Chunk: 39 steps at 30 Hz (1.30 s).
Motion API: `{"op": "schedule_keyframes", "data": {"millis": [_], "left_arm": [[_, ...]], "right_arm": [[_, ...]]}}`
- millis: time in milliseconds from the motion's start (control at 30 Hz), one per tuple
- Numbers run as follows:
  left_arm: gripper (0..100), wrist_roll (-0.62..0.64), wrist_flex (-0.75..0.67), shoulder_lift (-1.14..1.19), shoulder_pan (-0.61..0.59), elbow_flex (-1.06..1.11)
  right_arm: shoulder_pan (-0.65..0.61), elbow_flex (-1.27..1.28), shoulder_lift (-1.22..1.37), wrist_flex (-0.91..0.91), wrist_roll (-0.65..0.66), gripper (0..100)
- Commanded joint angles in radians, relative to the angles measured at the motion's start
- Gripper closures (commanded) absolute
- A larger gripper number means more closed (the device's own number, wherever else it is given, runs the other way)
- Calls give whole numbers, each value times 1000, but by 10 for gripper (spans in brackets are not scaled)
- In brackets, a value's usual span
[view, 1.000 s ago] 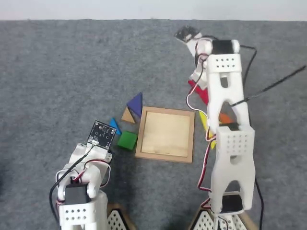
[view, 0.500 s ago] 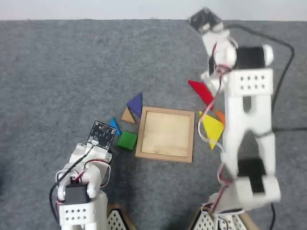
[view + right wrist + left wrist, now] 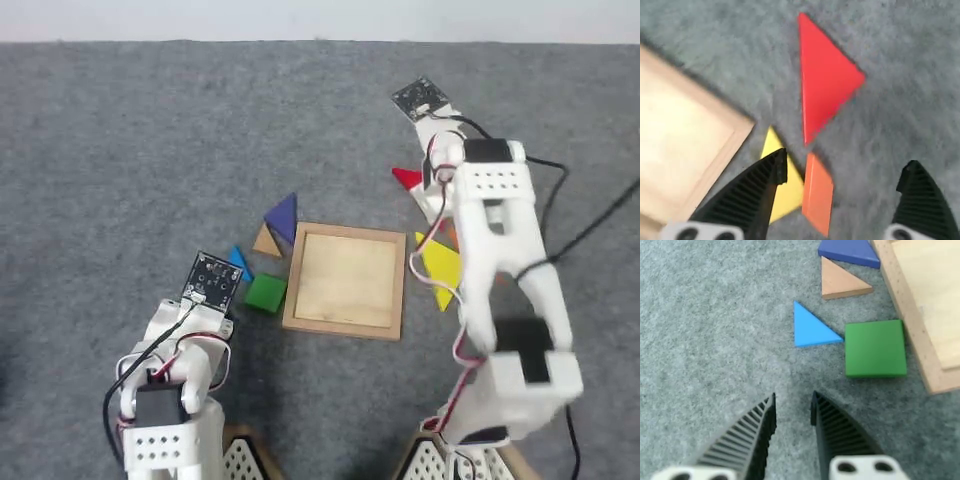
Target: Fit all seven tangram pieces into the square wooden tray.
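The square wooden tray [image 3: 296,281] lies mid-table with nothing in it. To its left are a dark blue triangle [image 3: 283,217], a tan triangle [image 3: 265,241], a light blue triangle [image 3: 240,262] and a green square [image 3: 266,293]. To its right lie a red triangle [image 3: 407,178] and a yellow triangle [image 3: 442,265]. My right gripper [image 3: 845,167] hangs wide open over the red triangle [image 3: 827,80] and an orange piece [image 3: 817,200], holding nothing. My left gripper [image 3: 792,405] is slightly open above bare carpet, short of the light blue triangle [image 3: 810,330] and green square [image 3: 875,347].
Grey carpet covers the whole table. The right arm [image 3: 490,230] stretches over the pieces right of the tray and hides most of the orange one. The left arm [image 3: 170,400] stays at the near left corner. Bare carpet lies at the far left.
The right arm has swung back and forth over the red triangle and now covers part of it. The left arm and all pieces have stayed put.
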Motion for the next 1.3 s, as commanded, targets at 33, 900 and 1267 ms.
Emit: {"op": "schedule_keyframes", "data": {"millis": [33,900,1267], "left_arm": [[892,-8,2,-20,-11,-7],[892,-9,9,-20,-11,-7],[892,-9,9,-20,-11,-7]], "right_arm": [[-12,-164,163,-30,37,641],[10,-460,519,-24,242,625],[16,-463,584,-28,216,655]]}}
